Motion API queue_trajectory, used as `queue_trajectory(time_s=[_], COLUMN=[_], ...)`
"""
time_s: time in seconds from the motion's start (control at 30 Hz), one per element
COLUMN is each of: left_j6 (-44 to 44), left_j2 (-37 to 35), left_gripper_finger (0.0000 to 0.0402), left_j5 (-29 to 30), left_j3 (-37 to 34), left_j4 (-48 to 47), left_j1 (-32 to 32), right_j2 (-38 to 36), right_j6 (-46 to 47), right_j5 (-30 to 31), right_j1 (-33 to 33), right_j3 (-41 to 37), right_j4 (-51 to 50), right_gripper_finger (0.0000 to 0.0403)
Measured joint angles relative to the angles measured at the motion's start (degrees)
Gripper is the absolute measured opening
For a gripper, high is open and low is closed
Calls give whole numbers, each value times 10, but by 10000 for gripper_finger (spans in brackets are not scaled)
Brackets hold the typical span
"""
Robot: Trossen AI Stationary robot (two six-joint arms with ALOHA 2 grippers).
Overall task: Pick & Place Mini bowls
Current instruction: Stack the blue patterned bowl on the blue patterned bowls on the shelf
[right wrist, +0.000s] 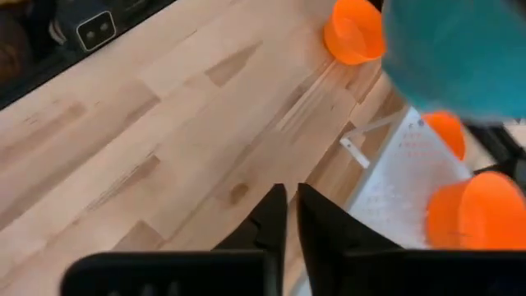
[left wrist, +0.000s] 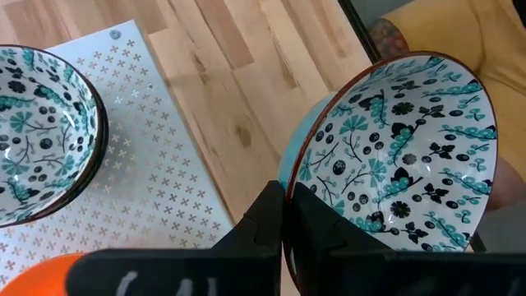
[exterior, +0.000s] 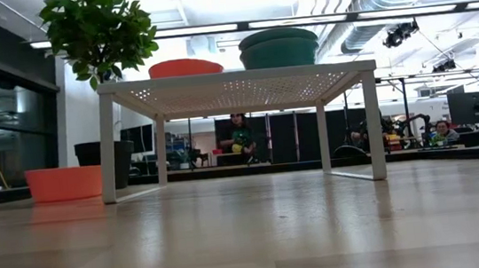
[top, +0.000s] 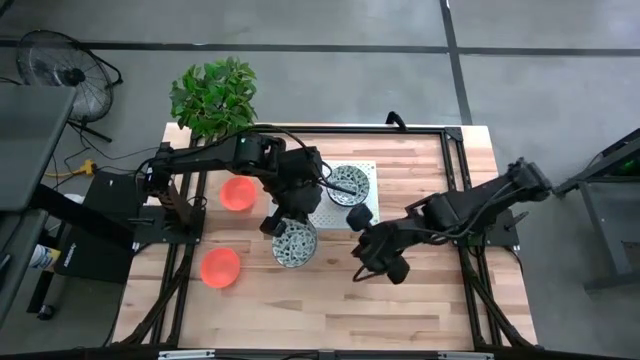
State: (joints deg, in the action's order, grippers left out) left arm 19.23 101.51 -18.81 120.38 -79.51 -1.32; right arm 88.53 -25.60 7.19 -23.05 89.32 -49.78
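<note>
My left gripper [top: 283, 222] is shut on a white mini bowl with a dark speckled pattern [top: 294, 243], held above the wood just in front of the white perforated rack [top: 368, 172]. A second patterned bowl [top: 350, 183] rests on the rack top. One orange bowl [top: 220, 267] sits on the table at the near left, another [top: 237, 193] beside the left arm. My right gripper [top: 362, 268] hovers right of the held bowl, its fingers [right wrist: 275, 215] together with nothing between them. My left gripper has the patterned bowl's rim [left wrist: 289, 187] between its two fingers, one on the teal outer wall and one on the patterned inner wall. The fingers slant down onto the rim. The bowl [left wrist: 403, 156] is lifted clear and tilted, its opening turned toward the wrist.
A leafy plant [top: 213, 93] in a black pot [exterior: 104, 163] stands at the far left corner. The rack stands on four white legs [exterior: 107, 148]. A black frame [top: 455, 160] borders the table. Bare wood [top: 300, 310] lies along the near edge.
</note>
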Motion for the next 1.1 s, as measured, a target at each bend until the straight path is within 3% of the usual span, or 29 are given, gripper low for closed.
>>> queue_trajectory(time_s=[0.2,0.47,0.73,0.8,0.9,1.1], left_j6=[12,48,83,84,62,-3], left_j2=[0,0,-1,-1,-1,18], left_gripper_finger=[0,0,0,0,0,0], left_j5=[-23,-50,-63,-51,-7,52], left_j3=[0,0,0,0,0,0], left_j4=[-3,-4,-4,-4,-1,32], left_j1=[3,3,3,2,2,3], right_j2=[51,57,57,57,57,57], right_j6=[-60,-186,-260,-241,-136,104], right_j5=[55,59,73,80,117,278], right_j1=[-14,-14,-13,-13,-13,-13], right_j3=[108,127,118,118,118,118], right_j4=[-57,18,81,79,74,52], right_gripper_finger=[93,174,196,194,194,195])
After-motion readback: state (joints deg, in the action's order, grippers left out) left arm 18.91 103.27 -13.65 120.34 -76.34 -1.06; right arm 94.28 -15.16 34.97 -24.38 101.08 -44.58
